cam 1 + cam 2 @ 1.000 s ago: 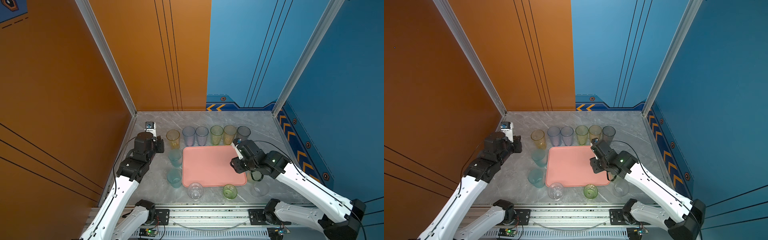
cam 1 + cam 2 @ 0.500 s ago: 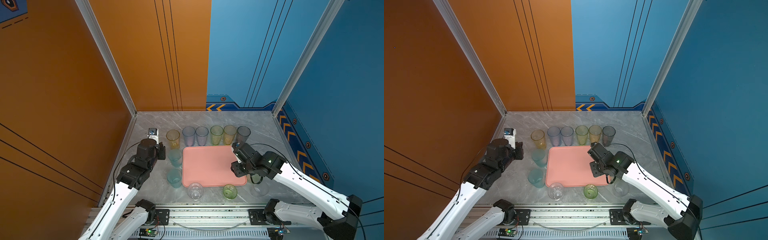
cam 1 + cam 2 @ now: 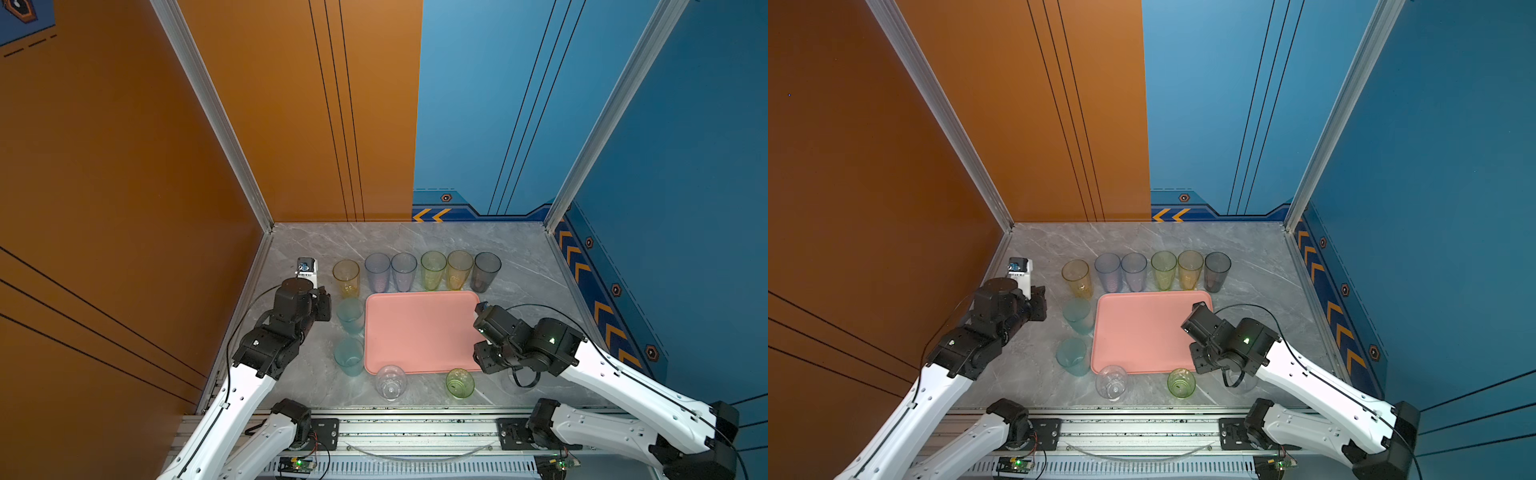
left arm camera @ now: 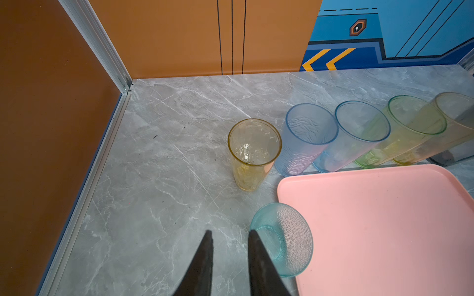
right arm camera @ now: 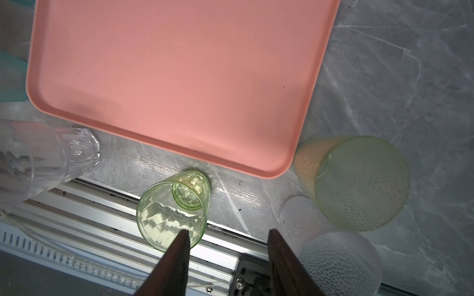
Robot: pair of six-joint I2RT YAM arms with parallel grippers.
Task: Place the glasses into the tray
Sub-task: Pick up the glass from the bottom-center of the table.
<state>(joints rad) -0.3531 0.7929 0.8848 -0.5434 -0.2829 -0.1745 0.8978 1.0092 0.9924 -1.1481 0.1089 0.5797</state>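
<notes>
While all the glasses stand around it, the pink tray (image 3: 419, 328) lies flat in the middle of the grey marble table (image 3: 519, 266), as both top views show from above. A row of six tall glasses (image 3: 433, 270) lines the tray's far edge, tinted from left to right yellow, blue, blue, green, yellow and grey. Two teal glasses (image 3: 350, 316) stand just beside its left edge, one behind the other. A clear glass (image 3: 390, 382) and a small green glass (image 3: 460, 383) stand by its near edge. In the right wrist view, a yellow-green glass (image 5: 359, 182) and a frosted glass (image 5: 336, 258) stand close together by the tray's near right corner. The left end effector (image 4: 229, 246) hangs over the table just beside the farther teal glass, its fingers slightly apart with only bare table showing between them. The right end effector (image 5: 228, 243) hangs over the table's near edge, between the small green glass and the frosted glass, its fingers spread wider and gripping neither.
</notes>
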